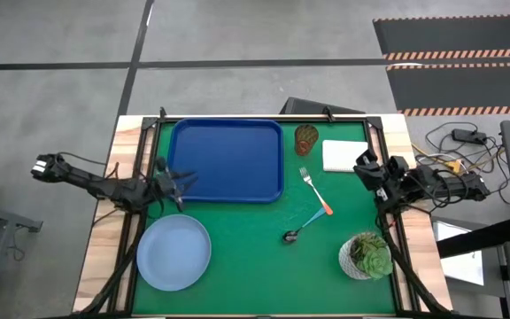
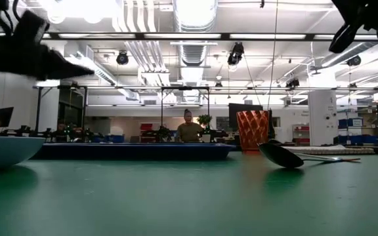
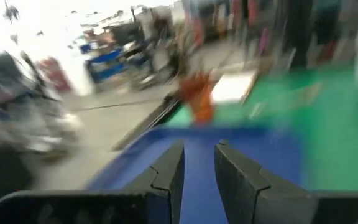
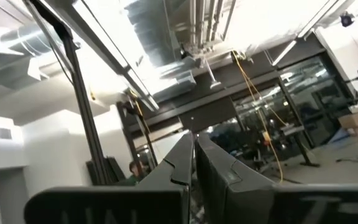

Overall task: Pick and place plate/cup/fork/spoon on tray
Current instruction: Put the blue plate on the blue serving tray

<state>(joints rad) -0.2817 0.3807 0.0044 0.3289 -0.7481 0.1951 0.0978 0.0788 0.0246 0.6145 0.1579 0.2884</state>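
The dark-blue tray point(image 1: 228, 159) lies at the far middle of the green table. The pale-blue plate point(image 1: 173, 252) rests flat at the near left. The reddish cup point(image 1: 306, 139) stands upright just right of the tray. The orange-handled fork point(image 1: 315, 190) and the blue-handled spoon point(image 1: 304, 226) lie flat right of centre. My left gripper point(image 1: 182, 184) is open and empty. It hangs above the tray's near left corner, its fingers point(image 3: 169, 177) pointing over the tray toward the cup point(image 3: 199, 99). My right gripper point(image 1: 366, 168) is shut and empty. It is raised at the right edge and tipped up toward the ceiling point(image 4: 194, 149).
A white pad point(image 1: 343, 155) lies right of the cup. A white pot with a green succulent point(image 1: 366, 255) stands at the near right. In the low view the spoon's bowl point(image 2: 284, 155) lies nearest, and a person point(image 2: 189, 130) stands far behind the table.
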